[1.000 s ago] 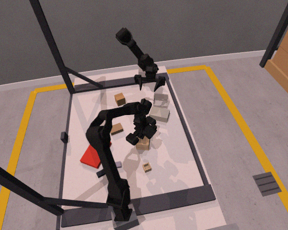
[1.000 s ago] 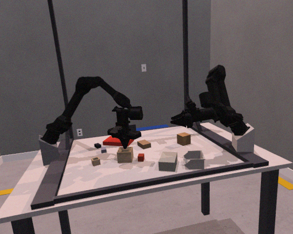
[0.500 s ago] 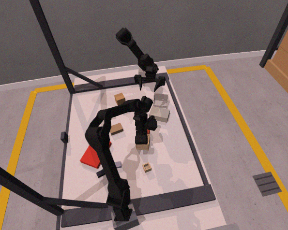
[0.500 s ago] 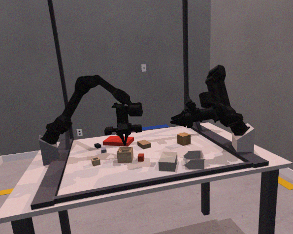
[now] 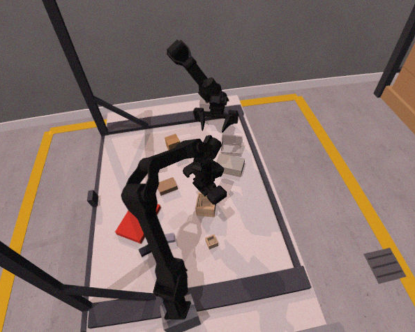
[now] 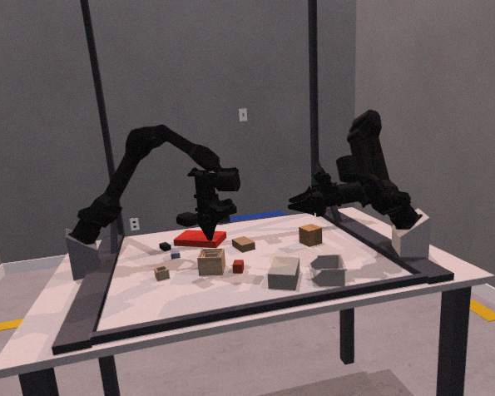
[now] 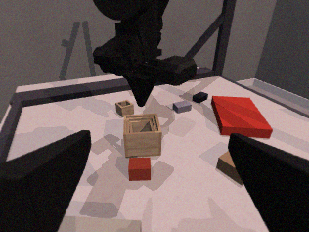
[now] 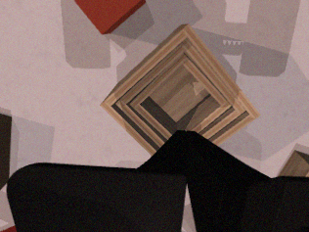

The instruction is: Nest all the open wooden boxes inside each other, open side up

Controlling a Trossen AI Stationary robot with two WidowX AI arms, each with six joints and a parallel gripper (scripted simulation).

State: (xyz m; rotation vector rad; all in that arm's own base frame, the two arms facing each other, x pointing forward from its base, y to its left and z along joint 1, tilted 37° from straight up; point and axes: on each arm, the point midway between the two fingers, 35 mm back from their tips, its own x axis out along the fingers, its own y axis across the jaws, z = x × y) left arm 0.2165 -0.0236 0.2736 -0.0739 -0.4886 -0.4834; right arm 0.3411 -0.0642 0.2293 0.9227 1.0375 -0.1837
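1. Wooden boxes, pale brown, sit as a nested stack (image 5: 205, 212) (image 6: 210, 264) (image 7: 142, 142) (image 8: 176, 92), the outer one upright on the table (image 5: 257, 214) (image 6: 153, 302) (image 7: 54, 118) (image 8: 34, 58); several rims show one within another.
2. By the exterior view's clock face, centred on that stack, a small open wooden box (image 5: 211, 245) (image 6: 162, 274) (image 7: 124, 110) (image 8: 296, 166) stands apart near nine o'clock, its opening up; it is outside the stack.
3. The right gripper (image 5: 204, 178) (image 6: 210, 238) (image 7: 141, 106) (image 8: 184, 139) is clenched on nothing, pointing down above the stack; the left gripper (image 5: 213, 129) (image 6: 289, 203) (image 7: 160, 139) is released, fingers wide apart, well away towards two o'clock.
4. A red cube (image 6: 238, 266) (image 7: 139, 170) (image 8: 109, 11) lies just beside the stack at three o'clock; farther that way come a pale grey box (image 5: 232, 164) (image 6: 284, 273) (image 7: 103, 225), then a clear container (image 5: 232, 153) (image 6: 330, 278).
5. A flat brown block (image 5: 167, 185) (image 6: 243, 244) (image 7: 230, 167) (image 8: 4, 151) lies near two o'clock; a red slab (image 5: 130, 228) (image 6: 198, 239) (image 7: 241, 117) (image 8: 7, 230) lies towards eleven.
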